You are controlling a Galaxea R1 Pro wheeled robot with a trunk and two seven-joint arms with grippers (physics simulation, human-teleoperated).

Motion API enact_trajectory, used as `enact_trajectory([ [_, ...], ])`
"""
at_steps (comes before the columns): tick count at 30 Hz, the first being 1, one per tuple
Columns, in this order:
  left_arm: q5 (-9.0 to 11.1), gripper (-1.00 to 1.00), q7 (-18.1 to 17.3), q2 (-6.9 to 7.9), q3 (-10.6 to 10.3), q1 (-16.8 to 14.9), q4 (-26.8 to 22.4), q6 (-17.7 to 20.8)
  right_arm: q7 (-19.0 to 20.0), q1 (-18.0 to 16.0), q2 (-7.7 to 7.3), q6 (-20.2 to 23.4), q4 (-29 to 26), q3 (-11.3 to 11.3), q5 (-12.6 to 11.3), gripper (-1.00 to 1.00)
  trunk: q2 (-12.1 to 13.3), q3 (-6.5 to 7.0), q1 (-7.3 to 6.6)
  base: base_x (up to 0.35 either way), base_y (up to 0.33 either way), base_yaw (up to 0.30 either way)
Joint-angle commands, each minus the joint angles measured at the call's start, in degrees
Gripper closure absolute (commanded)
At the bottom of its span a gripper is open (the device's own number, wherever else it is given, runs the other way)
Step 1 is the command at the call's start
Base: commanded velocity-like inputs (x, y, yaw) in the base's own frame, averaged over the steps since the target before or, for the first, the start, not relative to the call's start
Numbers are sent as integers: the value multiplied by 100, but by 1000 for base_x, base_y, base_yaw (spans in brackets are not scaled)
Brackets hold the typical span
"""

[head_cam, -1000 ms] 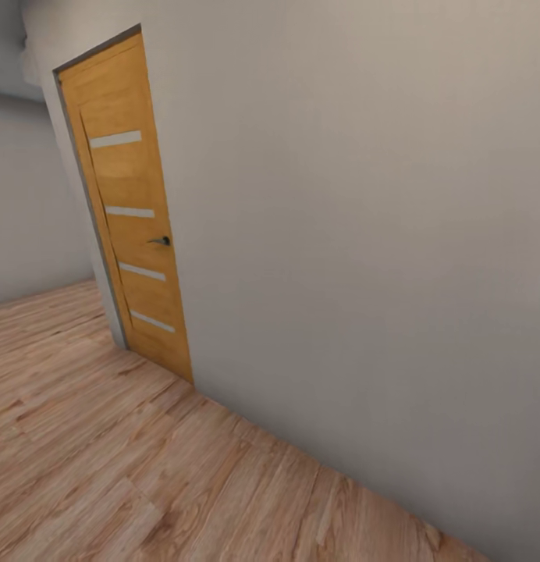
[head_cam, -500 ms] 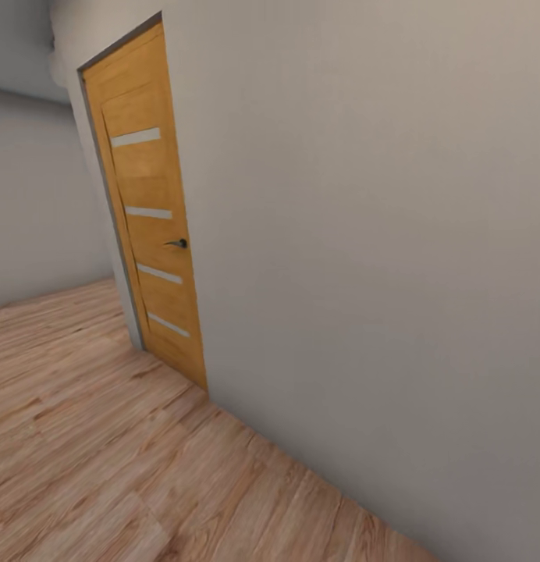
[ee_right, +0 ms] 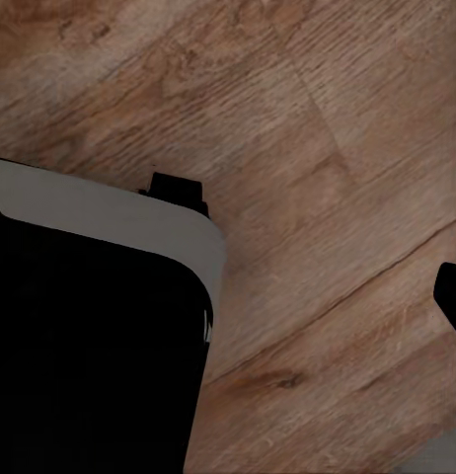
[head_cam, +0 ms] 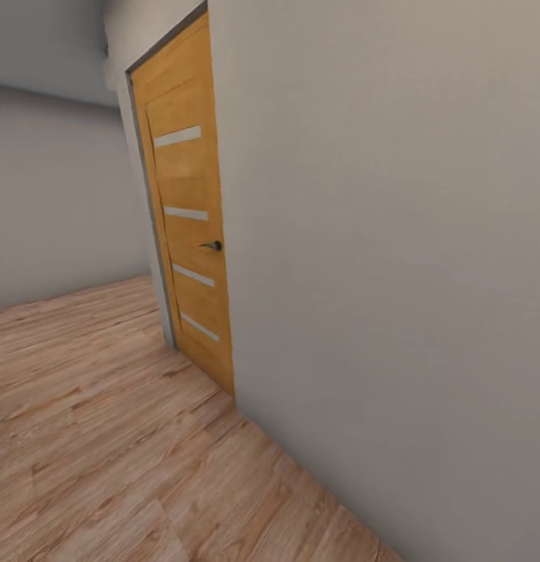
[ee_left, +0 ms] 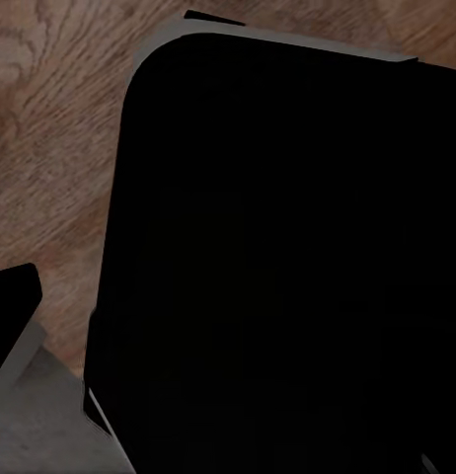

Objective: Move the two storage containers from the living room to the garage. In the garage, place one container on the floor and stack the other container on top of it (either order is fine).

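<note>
I am driving over light wood plank floor (head_cam: 106, 437), passing an orange wooden door with pale slats (head_cam: 188, 211) in a plain grey wall (head_cam: 395, 257). Containers aren't visible; claw states I cannot tell. Garage stacking remains undone.

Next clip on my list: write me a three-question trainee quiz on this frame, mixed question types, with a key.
1. True or false: the wooden door in the head view stands wide open.
2. Multiple choice: what kind of floor is the robot on? A) dark grey concrete B) light wood planks C) carpet
3. Short answer: on which edge of the door, as the head view shows it, does the dark handle sit?

Key
1. False: it is closed in its frame, set in the plain wall.
2. B
3. The right edge, about halfway up.
</note>
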Motion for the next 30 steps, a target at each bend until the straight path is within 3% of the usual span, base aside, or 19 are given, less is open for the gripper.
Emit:
enact_trajectory([
  [1, 36, -100, 2, -5, 32, 4, -10, -5, -11, -7, 1, -30, 17, 28, -11, -100, -2, -5, 3, 293, 0, 279],
  [12, 36, -100, 2, -3, 32, 4, -11, -5, -11, -7, 1, -30, 17, 24, -11, -100, -2, -5, 3, 258, 0, 280],
  [23, 36, -100, -7, -3, 32, 4, -10, -5, -11, -7, 4, -17, 13, -4, -32, -100, -2, -5, 3, 33, 0, 279],
  [26, 36, -100, -7, -7, 32, 4, -9, -5, -11, -7, 8, -53, 10, -270, -36, -100, -2, -5, 3, 1, 0, 279],
  [27, 36, -100, -7, -9, 32, 4, -9, -5, -8, -7, 6, -205, 9, -774, -39, -100, -2, -4, 3, 0, 0, 279],
  [30, 36, -100, -7, -9, 32, 4, -9, -5, 29, -7, 3, -294, 8, -1090, -38, -100, -2, -1, 3, 0, 0, 279],
])
